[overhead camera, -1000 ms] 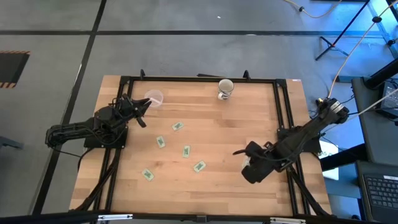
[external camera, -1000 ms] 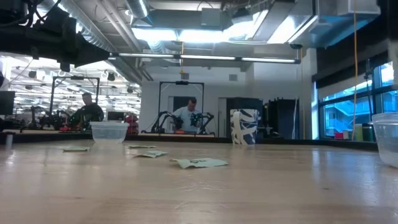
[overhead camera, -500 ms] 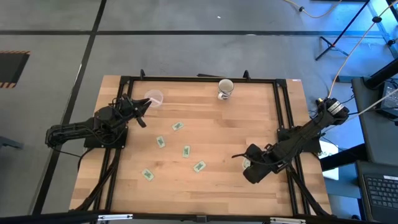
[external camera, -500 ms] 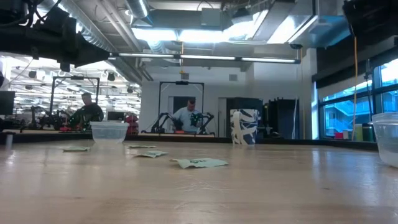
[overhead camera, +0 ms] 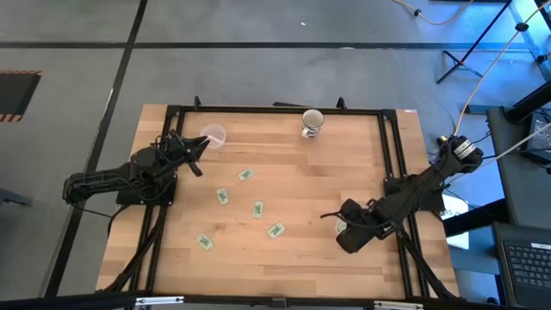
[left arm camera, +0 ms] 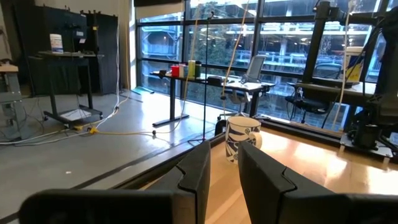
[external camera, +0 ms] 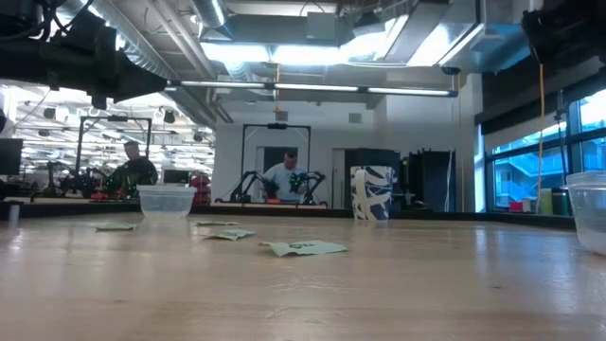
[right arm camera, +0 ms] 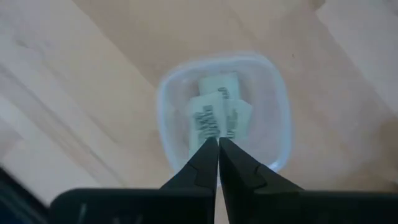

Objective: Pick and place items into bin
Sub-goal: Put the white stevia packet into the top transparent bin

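Right pincer (right arm camera: 217,146) clenched and empty above the bin (right arm camera: 273,99), packets (right arm camera: 217,115) inside; five packets (overhead camera: 246,175) remain mid-frame; left pincer (left arm camera: 224,163) waits, slightly parted.

Five green packets (overhead camera: 246,175) lie on the table (overhead camera: 293,258) — three more in one clear bin (right arm camera: 273,93); two bins, one cup (overhead camera: 312,123).

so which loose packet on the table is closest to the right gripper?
The packet nearest the table's middle front, the rightmost of the five still lying loose. The right gripper hangs to its right; the other four packets lie farther left.
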